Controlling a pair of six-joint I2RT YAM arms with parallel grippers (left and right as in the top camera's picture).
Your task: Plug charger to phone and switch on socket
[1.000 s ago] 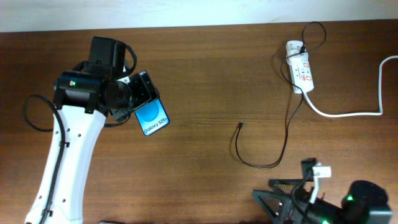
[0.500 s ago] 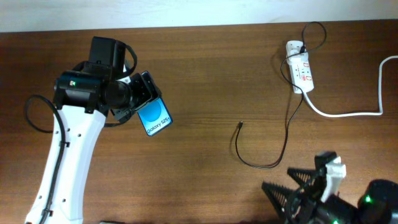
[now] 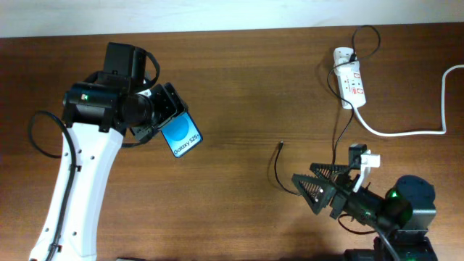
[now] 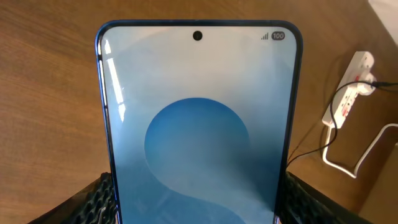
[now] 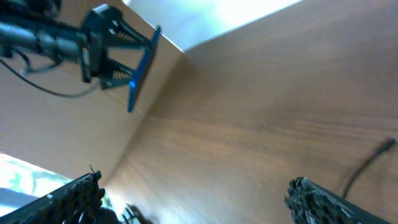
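Note:
My left gripper (image 3: 161, 116) is shut on the phone (image 3: 180, 135), holding it above the table at the left with the blue screen up. In the left wrist view the phone (image 4: 199, 118) fills the frame between the fingers (image 4: 87, 202). The charger cable (image 3: 332, 156) runs from the socket (image 3: 351, 84) at the back right down to its connector tip (image 3: 280, 145) on the wood. My right gripper (image 3: 303, 191) is open and empty, just right of and below the tip. In the right wrist view the cable end (image 5: 373, 158) shows at the right edge, and the phone (image 5: 142, 71) is far off.
A thick white cord (image 3: 413, 127) runs from the socket to the right edge. The table's far edge meets a white wall (image 3: 217, 14). The left arm's white link (image 3: 72, 203) stretches down the left side.
My right gripper has moved away from the front edge toward the cable's loop and tip. The phone has shifted slightly right in the left gripper.

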